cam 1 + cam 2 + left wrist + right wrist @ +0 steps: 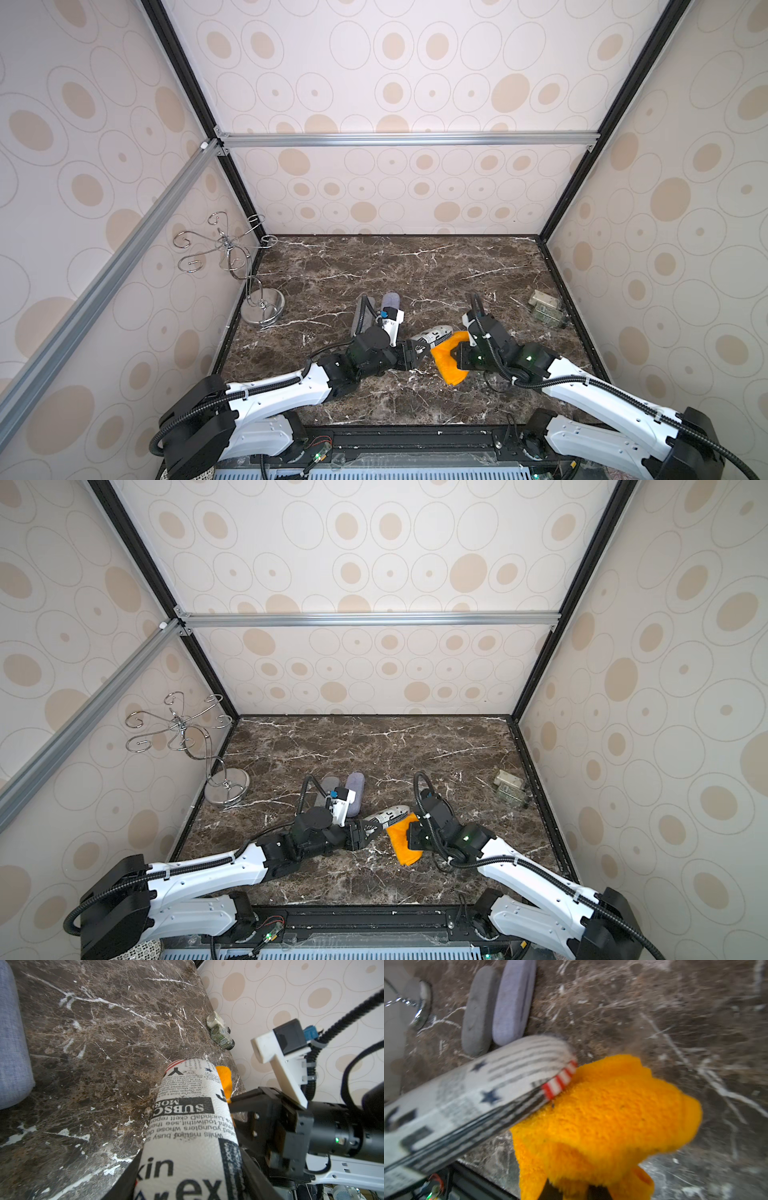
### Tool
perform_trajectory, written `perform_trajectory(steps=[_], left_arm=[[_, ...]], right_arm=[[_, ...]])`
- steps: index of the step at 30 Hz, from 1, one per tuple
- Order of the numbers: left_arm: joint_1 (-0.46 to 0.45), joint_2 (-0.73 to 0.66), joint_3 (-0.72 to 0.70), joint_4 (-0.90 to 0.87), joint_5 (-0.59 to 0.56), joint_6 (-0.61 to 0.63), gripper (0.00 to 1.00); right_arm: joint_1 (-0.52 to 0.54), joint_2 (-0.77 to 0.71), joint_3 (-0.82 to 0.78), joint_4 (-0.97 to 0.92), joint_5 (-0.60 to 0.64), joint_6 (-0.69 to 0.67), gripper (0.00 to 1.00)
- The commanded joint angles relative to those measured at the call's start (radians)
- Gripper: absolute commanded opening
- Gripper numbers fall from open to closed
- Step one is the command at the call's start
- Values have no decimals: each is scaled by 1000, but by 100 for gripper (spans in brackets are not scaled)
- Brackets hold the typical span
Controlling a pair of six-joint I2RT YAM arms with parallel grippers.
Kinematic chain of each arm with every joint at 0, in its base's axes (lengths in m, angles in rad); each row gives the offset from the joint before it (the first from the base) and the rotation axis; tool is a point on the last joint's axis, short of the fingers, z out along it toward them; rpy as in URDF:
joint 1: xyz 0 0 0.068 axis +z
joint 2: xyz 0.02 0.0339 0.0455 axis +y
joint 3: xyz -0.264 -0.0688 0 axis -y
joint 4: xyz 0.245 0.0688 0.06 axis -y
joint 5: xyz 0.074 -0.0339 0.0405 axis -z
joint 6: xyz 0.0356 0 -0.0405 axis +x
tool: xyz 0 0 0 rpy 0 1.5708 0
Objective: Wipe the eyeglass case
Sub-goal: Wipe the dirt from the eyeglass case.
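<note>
Wiping seems underway; left jaws pinch the eyeglass case; right jaws pinch the orange cloth at its four o'clock; lengthwise strokes next.

Newsprint eyeglass case held above the dark marble tabletop, its near end clamped by the left gripper. An orange cloth touches the case's right side, pinched in the right gripper. Behind and left of the case lie a grey case and a lavender case, side by side and partly hidden by the left wrist. A chrome wire stand is farther left, and two small jars are well off to its right.
</note>
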Motion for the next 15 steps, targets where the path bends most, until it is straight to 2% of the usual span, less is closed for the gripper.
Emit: perform_trajectory(steps=[1,6,9,12,15], left_arm=[[2,-25,18,-44,-8,34,40],[10,-17,17,-76,-59,58,40],[17,7,15,-67,-45,55,40],[17,24,11,-21,-12,56,40],[18,30,17,25,29,80,39]], right_arm=[[-10,-63,32,-60,11,-25,0],[-6,-176,32,42,-186,-102,0],[-1,-196,20,125,-325,-114,0],[12,-155,21,175,-385,-117,0],[19,-94,24,213,-382,-118,0]])
